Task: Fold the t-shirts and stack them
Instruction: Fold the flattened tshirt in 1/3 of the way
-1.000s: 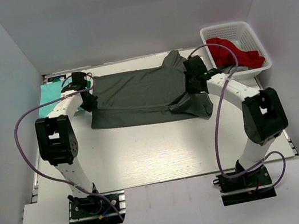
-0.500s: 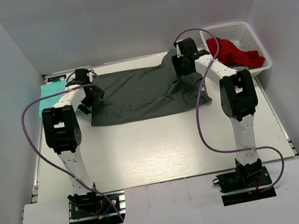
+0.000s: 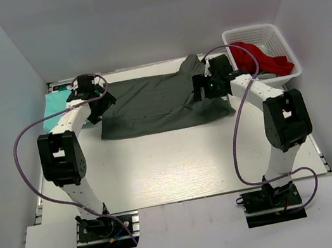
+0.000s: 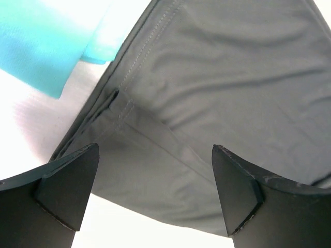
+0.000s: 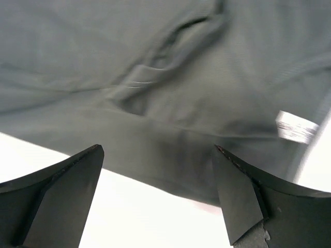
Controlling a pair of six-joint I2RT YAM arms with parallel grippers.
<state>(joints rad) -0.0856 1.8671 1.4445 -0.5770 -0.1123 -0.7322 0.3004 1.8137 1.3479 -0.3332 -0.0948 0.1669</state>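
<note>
So the grey shirt point(image 3: 162, 102) is lying across the far half of the bench point(image 3: 174, 167), about centred. It's doubled over into a long band running left to right. It's mostly flat with soft wrinkles, and one bit pokes out toward the far edge near its right end. Up close you can see a stitched hem on the left end and a white label point(image 5: 296, 126) on the right. The green shirt point(image 3: 55, 106) sits by the far left corner, just beside the grey one. The left end effector point(image 3: 102, 107) hovers over the grey shirt's left end, spread wide and holding nothing. The right end effector point(image 3: 199, 88) is also wide and bare, over the right end. A basket point(image 3: 251, 28) with a red cloth point(image 3: 257, 56) is at the far right corner.
</note>
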